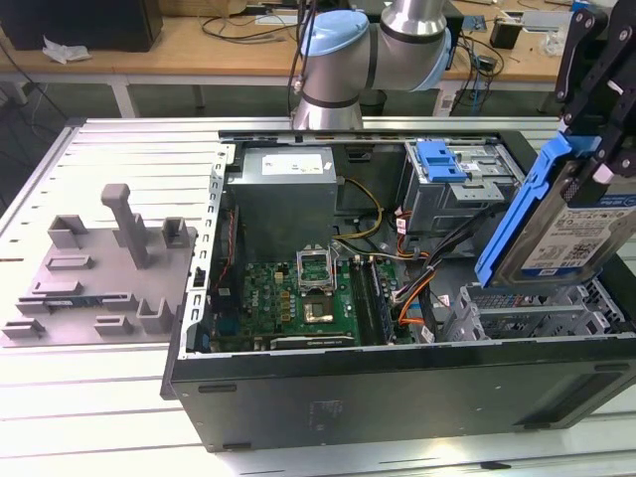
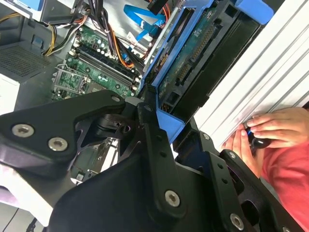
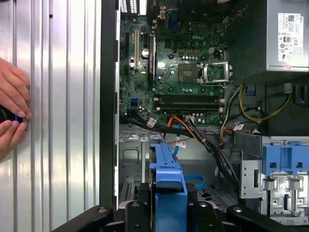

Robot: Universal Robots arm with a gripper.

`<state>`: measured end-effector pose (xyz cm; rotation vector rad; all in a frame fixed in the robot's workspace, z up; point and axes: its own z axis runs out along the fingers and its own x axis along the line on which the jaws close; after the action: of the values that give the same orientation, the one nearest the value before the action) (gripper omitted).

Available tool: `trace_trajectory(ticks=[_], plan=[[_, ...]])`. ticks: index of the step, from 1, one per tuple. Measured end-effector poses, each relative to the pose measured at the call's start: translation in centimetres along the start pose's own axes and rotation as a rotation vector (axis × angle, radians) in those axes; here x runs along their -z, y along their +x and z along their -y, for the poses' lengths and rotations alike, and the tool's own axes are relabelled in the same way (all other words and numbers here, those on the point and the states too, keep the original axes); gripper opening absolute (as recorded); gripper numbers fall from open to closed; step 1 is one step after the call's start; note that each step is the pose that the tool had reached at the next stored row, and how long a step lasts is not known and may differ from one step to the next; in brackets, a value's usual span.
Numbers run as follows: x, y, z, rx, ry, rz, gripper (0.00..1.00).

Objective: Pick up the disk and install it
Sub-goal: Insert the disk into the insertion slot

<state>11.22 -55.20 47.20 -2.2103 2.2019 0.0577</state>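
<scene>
Black linkage-fingered claw (image 1: 599,149) on the grey and pale-blue robot arm (image 1: 373,50) is clamped narrow on the flat rectangular silver disk (image 1: 561,224). It grips the disk by its upper end, so the disk hangs tilted, with its barcode label towards the exterior camera and blue plastic rails along its long sides. The disk is in the air above the open black metal computer case (image 1: 397,388), over the case's end at the exterior view's right, above the silver perforated drive cage (image 1: 517,308) there. In the second wrist view the claw's fingers (image 2: 149,140) press on a blue rail, and the disk (image 2: 193,58) shows its underside with a green circuit board. In the first wrist view the disk's blue rail (image 3: 169,176) stands edge-on over the case interior.

Inside the case are a green motherboard (image 1: 298,298), a large grey metal power-supply box with a white sticker (image 1: 283,189), bundles of black, orange and yellow cables (image 1: 397,268), and a small blue plastic latch (image 1: 440,159) on a grey drive bay at the far side. The case lies on its side on a ribbed aluminium table (image 1: 89,417). Beside the case, on the exterior view's left, sits a grey plastic fixture plate with upright pegs (image 1: 99,268). Just outside the case wall, a person's hands (image 3: 12,116) rest on the table around a small dark object, and a red sleeve (image 2: 287,179) shows in the second wrist view.
</scene>
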Motion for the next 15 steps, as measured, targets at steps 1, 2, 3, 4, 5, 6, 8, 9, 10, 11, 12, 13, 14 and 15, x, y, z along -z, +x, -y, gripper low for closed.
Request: trace_trajectory(ticks=[1, 2, 3, 4, 5, 6, 8, 9, 10, 11, 12, 13, 14, 15], plan=[[-0.05, 0.0, 0.0, 0.0, 0.0, 0.0, 0.37], [-0.09, 0.0, 0.0, 0.0, 0.0, 0.0, 0.37], [-0.13, 0.01, 0.0, 0.0, 0.0, 0.0, 0.37], [-0.17, 0.01, 0.01, 0.0, 0.0001, 0.0, 0.37], [-0.21, 0.01, 0.01, 0.0, 0.0, 0.0, 0.37], [-0.25, 0.01, 0.03, 0.0, 0.0, 0.0, 0.37], [-0.36, 0.02, 0.07, 0.0, 0.0, 0.0, 0.37], [-0.43, 0.02, 0.09, 0.0, 0.0001, 0.0, 0.37], [-0.51, 0.02, 0.09, 0.0, 0.0, 0.0, 0.37], [-0.58, 0.02, 0.09, 0.0, 0.0001, 0.0, 0.37], [-0.63, 0.03, 0.09, 0.0, 0.0, 0.0, 0.37], [-0.66, 0.03, 0.1, 0.0, 0.0, 0.0001, 0.37], [-0.69, 0.03, 0.09, 0.0, 0.0, 0.0001, 0.37], [-0.75, 0.03, 0.1, 0.0, 0.0, 0.0001, 0.37]])
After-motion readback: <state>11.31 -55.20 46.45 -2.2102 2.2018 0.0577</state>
